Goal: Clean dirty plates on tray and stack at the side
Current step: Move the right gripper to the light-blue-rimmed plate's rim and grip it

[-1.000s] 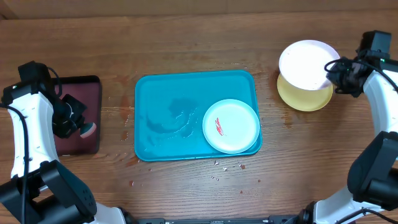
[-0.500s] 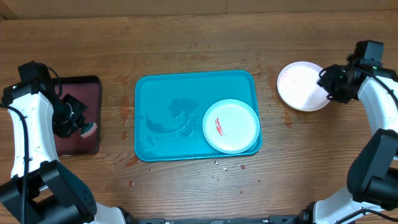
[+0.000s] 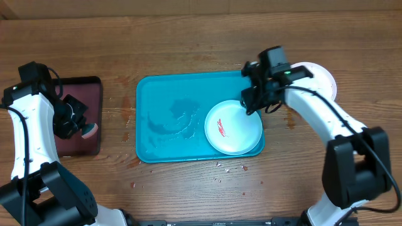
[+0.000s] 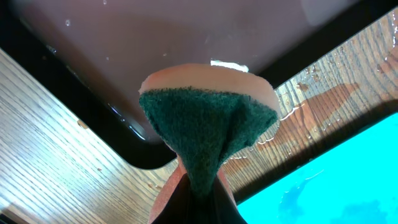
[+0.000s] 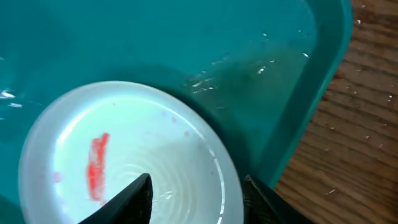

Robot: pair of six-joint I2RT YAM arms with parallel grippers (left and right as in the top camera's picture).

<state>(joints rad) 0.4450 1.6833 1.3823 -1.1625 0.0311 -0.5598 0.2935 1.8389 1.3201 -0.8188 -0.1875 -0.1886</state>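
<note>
wooden table (image 3: 188, 37); left gripper (image 4: 198, 190) clamps a sponge (image 4: 208, 124), right gripper (image 5: 196, 202) seemingly apart above plate (image 3: 233, 127) on wet tray (image 3: 166, 122).

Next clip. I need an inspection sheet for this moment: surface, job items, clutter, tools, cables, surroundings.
Surface: wooden table, wet patches near the tray, small specks by the tray's near edge.
Job's things: turquoise tray, wet; one plate on it with a red smear; a white plate on the table to its right, partly hidden by the arm.
Clutter: maroon tray; green-faced sponge.
Tools: left tool shut on the sponge above the maroon tray; right tool open, astride the smeared plate's rim.
Cables: black cable along the left arm.
Surroundings: nothing seen.
</note>
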